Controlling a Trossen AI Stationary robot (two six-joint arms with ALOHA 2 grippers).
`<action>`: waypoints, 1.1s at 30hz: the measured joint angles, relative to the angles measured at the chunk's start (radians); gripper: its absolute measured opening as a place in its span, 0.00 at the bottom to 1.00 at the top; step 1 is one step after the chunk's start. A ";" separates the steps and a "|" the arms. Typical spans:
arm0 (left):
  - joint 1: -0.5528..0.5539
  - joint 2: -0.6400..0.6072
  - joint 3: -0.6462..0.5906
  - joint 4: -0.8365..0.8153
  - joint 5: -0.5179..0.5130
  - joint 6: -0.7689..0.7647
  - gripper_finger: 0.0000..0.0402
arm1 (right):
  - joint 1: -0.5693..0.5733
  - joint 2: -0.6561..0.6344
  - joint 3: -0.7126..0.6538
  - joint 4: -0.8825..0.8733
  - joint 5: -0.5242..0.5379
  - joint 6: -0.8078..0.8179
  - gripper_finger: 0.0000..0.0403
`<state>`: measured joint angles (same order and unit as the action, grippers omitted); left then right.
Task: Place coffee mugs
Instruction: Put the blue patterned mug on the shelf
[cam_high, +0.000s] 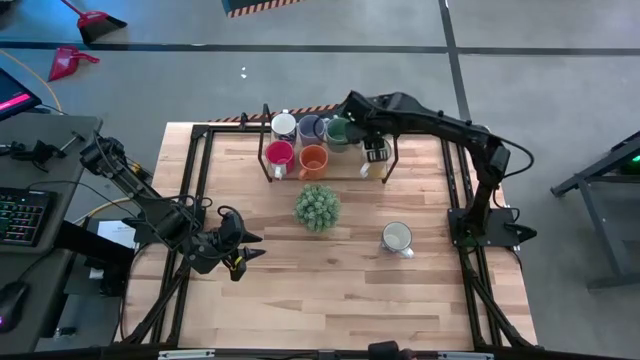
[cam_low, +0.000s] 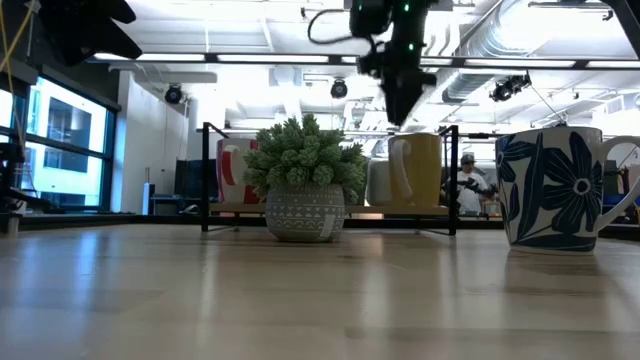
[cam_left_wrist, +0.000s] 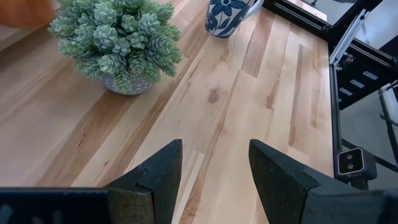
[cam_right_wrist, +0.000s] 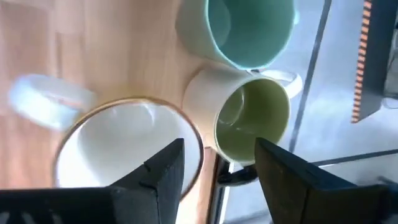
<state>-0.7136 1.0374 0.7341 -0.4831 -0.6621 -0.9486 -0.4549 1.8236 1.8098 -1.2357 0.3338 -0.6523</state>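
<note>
We note a light wooden table (cam_high: 330, 285) of butcher-block planks, edged by a dark metal frame. Toward its far side sits a low black-framed rack (cam_high: 325, 170) with a wooden shelf, bearing a cluster of mugs: red mug (cam_high: 279, 154), orange mug (cam_high: 313, 158), white mug (cam_high: 284, 125), pale blue mug (cam_high: 311, 127), green mug (cam_high: 338, 130). Near the table's centre stands a spiky green plant (cam_high: 317, 206) in a patterned pot. Well apart from the plant, toward the right arm's base, a blue-flowered white mug (cam_high: 397, 238) stands upright on the bare wood.
</note>
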 joint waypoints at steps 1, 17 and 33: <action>0.000 0.000 0.000 -0.003 0.000 0.000 0.43 | 0.000 0.000 0.028 -0.030 -0.007 0.015 0.43; 0.000 0.000 0.000 -0.006 0.000 0.020 0.43 | -0.003 -0.034 0.297 -0.336 -0.354 0.342 0.43; 0.000 0.000 0.000 0.096 0.084 0.142 0.43 | 0.103 -0.038 0.295 -0.335 -0.735 0.642 0.43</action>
<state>-0.7136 1.0377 0.7345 -0.3868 -0.5782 -0.8070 -0.3520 1.7855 2.1052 -1.5711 -0.4009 -0.0098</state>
